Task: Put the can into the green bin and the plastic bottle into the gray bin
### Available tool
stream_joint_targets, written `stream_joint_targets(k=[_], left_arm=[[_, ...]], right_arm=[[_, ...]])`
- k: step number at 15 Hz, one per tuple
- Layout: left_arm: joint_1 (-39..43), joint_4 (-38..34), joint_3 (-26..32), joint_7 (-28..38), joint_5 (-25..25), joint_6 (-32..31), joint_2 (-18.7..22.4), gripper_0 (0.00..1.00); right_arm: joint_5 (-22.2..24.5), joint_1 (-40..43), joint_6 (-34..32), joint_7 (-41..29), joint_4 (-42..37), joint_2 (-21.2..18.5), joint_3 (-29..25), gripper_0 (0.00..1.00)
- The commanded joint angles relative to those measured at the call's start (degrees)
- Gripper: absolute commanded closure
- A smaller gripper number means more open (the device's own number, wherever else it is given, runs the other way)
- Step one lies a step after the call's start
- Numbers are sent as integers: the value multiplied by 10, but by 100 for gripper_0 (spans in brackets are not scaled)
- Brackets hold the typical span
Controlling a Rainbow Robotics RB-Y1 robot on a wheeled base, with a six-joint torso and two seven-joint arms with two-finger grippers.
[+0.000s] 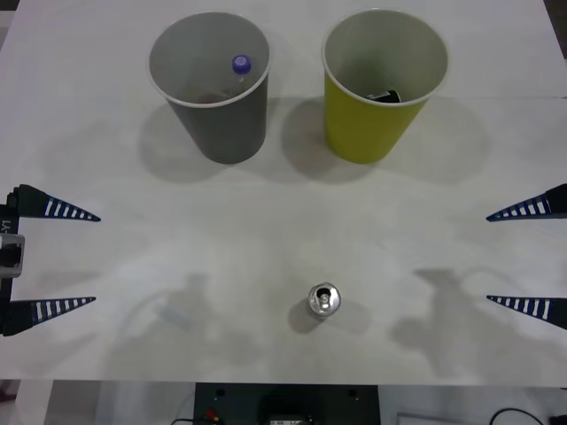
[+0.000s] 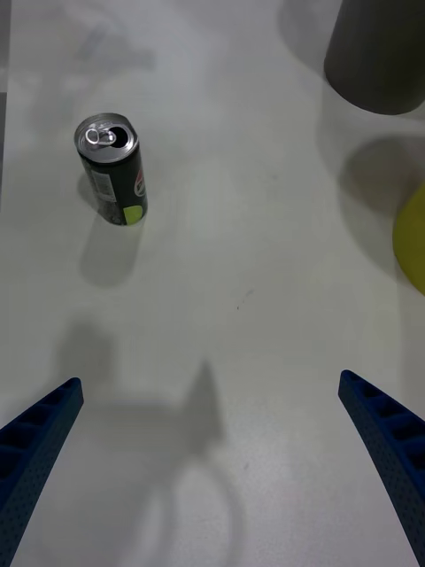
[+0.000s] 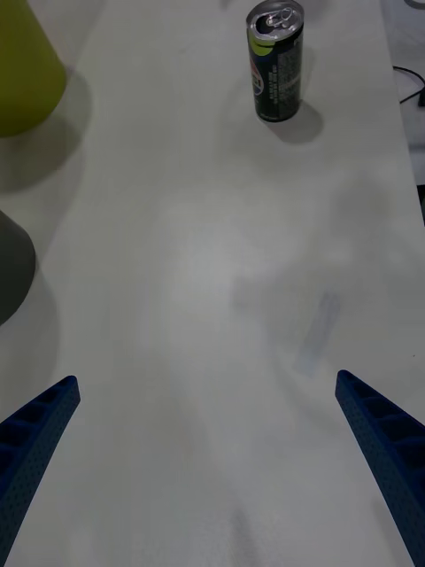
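Upright can (image 1: 324, 300); bottle (image 1: 240, 67) (apparently) inside gray bin (image 1: 221, 119).

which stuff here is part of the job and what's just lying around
Job:
can, upright on the table
plastic bottle, in the gray bin
green bin
left gripper and right gripper, both open

Lying about:
dark object inside the green bin, unclear what

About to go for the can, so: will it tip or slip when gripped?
The can stands upright, tall and narrow, so a sideways nudge could tip it and it may roll. Its tab looks opened, so it is probably light. The smooth wall may slip.
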Motion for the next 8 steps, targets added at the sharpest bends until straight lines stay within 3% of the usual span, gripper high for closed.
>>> stream_joint_targets(k=[1, 8], left_arm=[[0, 0, 0, 0, 0, 0, 0, 0], [0, 0, 0, 0, 0, 0, 0, 0]], right_arm=[[0, 0, 0, 0, 0, 0, 0, 0], [-16, 13, 5, 12, 8, 8, 4, 0]])
